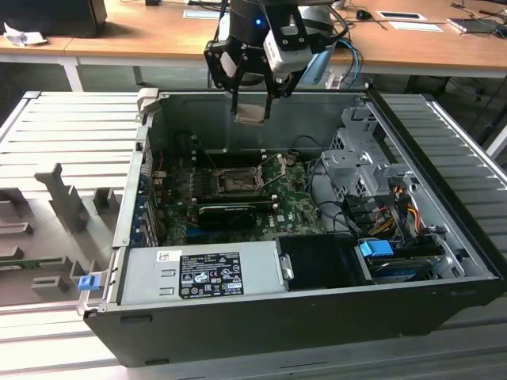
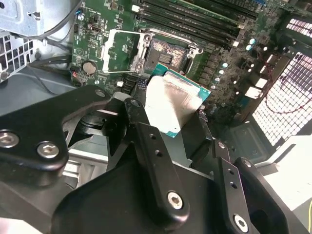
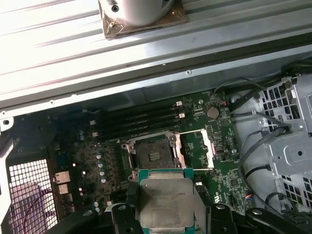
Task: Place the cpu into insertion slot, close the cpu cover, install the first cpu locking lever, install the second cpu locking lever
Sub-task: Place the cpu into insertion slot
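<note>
A grey ribbed worktop (image 1: pixel 71 127) carries an open computer case (image 1: pixel 277 328) that lies on its side, with a wooden desk (image 1: pixel 142 32) behind it. Inside the case, the green motherboard (image 1: pixel 295 207) covers the floor. A power supply (image 1: pixel 198 273) sits along the near wall. A metal drive cage (image 1: pixel 356 162) with bundled cables stands at the exterior view's right.

The arm reaches in from the desk side, and its gripper (image 1: pixel 252 109) hangs at about the height of the case's top rim, near the far wall. The black fingers (image 2: pixel 151 146) are clamped on the cpu (image 2: pixel 173 105), gripping it by two opposite edges. The chip is in the air above the motherboard and well apart from it. In both wrist views its silvery face, bordered in green, is turned toward the cameras.

Below it is the insertion slot (image 3: pixel 152 153), a dark square socket that lies bare. The cpu cover (image 3: pixel 197 148) is swung open off the socket to the side nearer the drive cage, and green board shows through its square opening. Rows of memory slots (image 3: pixel 136 122) run just beyond the socket.
</note>
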